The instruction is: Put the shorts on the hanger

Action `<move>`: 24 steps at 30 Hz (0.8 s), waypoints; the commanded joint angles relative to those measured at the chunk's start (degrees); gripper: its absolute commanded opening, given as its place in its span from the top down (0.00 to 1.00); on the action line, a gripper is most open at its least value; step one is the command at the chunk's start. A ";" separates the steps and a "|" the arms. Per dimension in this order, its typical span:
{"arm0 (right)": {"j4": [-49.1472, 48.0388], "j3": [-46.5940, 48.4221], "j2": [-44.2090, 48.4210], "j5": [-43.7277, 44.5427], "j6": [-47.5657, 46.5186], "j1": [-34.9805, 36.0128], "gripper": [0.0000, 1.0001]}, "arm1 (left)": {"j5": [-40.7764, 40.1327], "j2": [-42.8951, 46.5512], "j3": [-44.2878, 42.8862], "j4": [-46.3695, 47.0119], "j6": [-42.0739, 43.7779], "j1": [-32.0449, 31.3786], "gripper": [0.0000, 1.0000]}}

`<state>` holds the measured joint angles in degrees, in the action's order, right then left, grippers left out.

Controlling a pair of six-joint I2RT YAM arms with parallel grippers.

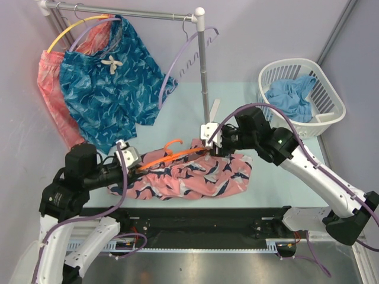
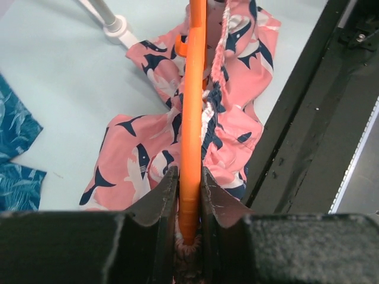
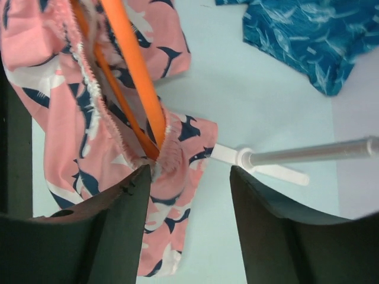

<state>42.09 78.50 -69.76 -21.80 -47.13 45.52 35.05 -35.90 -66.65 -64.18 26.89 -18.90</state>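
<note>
Top external view: large salmon-pink fabric shorts [image 1: 195,177], printed with dark navy and white leaf-like shapes, lie crumpled on the pale blue-green table [image 1: 237,106] between the two arms, near its front edge. A thin bright orange plastic hanger [image 1: 169,158] lies across the top of the shorts, its hook pointing toward the far side. The left gripper [image 1: 137,167] meets the hanger at its left end, and the right gripper [image 1: 208,148] sits at its right end, over the gathered waistband.

Left wrist view: the jaws are clamped tight on the hanger's orange bar, which runs straight away from the camera with the ruffled waistband alongside it. A little pink fabric bunches beneath the fingers.

Right wrist view: the jaws stand apart. The hanger's end meets bunched waistband fabric just beside one fingertip [image 3: 142,176], while the gap between the fingers shows pink fabric on its left side and bare table on its right.

At the far left, teal-blue patterned shorts [image 1: 112,97] and a plain coral-pink garment [image 1: 50,83] hang from a silver rail [image 1: 118,10]. A lavender hanger [image 1: 177,59] hangs at the rail's right end. A white plastic laundry basket [image 1: 278,66] at the far right holds a crumpled light blue cloth [image 1: 293,97].
</note>
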 commanded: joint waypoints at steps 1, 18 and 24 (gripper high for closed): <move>-3.93 0.69 2.60 0.54 2.21 -1.31 0.31 | -2.69 1.88 0.29 4.06 -3.60 3.15 1.00; -12.29 0.69 8.23 4.93 9.43 0.28 0.00 | -39.79 -6.80 -4.26 14.52 -11.52 10.27 1.00; -11.32 0.69 9.90 6.16 10.48 0.19 0.00 | -35.58 -21.03 -21.65 14.36 -9.93 17.47 1.00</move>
<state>31.53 78.43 -62.22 -16.91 -38.50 45.93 -0.01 -49.89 -76.62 -55.92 17.98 -5.61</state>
